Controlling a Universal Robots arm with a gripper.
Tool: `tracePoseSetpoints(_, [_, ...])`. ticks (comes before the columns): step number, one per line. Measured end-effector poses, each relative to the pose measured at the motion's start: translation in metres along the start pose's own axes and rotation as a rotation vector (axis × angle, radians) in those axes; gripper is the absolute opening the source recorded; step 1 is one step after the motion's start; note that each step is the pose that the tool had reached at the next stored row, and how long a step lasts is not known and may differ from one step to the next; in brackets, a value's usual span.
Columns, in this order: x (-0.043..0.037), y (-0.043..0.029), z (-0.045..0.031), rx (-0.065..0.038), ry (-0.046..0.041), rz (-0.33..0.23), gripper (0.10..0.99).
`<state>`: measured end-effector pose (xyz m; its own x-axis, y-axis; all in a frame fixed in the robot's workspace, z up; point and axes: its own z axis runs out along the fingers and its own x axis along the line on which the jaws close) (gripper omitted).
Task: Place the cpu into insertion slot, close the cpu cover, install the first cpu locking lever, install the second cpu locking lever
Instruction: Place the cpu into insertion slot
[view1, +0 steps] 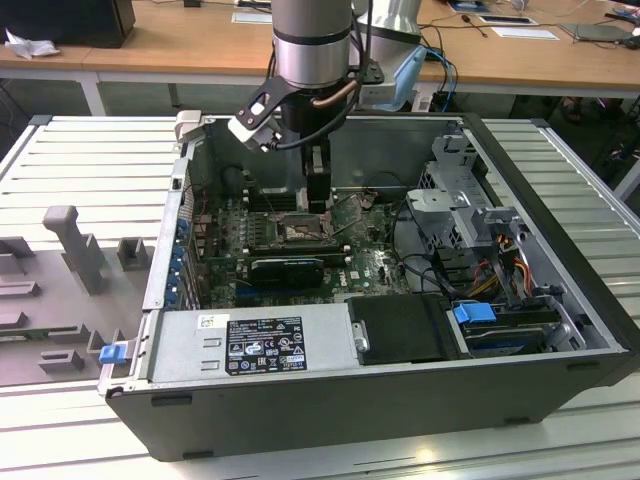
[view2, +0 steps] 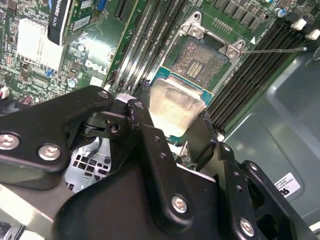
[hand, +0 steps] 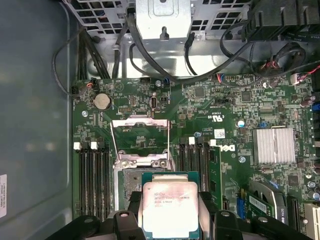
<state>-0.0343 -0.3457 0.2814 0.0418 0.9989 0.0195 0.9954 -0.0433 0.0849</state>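
My gripper (hand: 170, 212) is shut on the cpu (hand: 170, 206), a pale silvery square chip on a green base, clamped between two black fingers (hand: 207, 207). In the second wrist view the cpu (view2: 175, 106) hangs tilted just short of the insertion slot (view2: 202, 59), whose dark pin field lies bare. The cpu cover (hand: 139, 122) stands swung open beyond the insertion slot (hand: 129, 179). A thin locking lever (view2: 275, 50) sticks out sideways from the slot. In the exterior view the gripper (view1: 317, 195) reaches down into the case, right above the insertion slot (view1: 298, 232).
Black memory slots (hand: 92, 175) flank the socket on both sides. A long black card (view1: 285, 270), a finned heatsink (hand: 274, 145), the power supply (view1: 255, 345) and a drive cage with cables (view1: 455, 190) crowd the open case. The case walls (view1: 560, 230) enclose everything.
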Motion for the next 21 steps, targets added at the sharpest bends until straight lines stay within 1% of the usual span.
tracePoseSetpoints(5, [0.0003, -0.0003, 0.003, 0.0, -0.0002, 0.0, 0.529])
tracePoseSetpoints(10, [0.0013, -0.0011, 0.0097, 0.0, 0.0001, 0.0, 0.529])
tracePoseSetpoints(13, [0.0012, -0.0015, 0.0137, 0.002, 0.0, 0.0, 0.529])
tracePoseSetpoints(21, [0.0011, -0.0021, 0.021, 0.007, -0.0003, 0.0, 0.529])
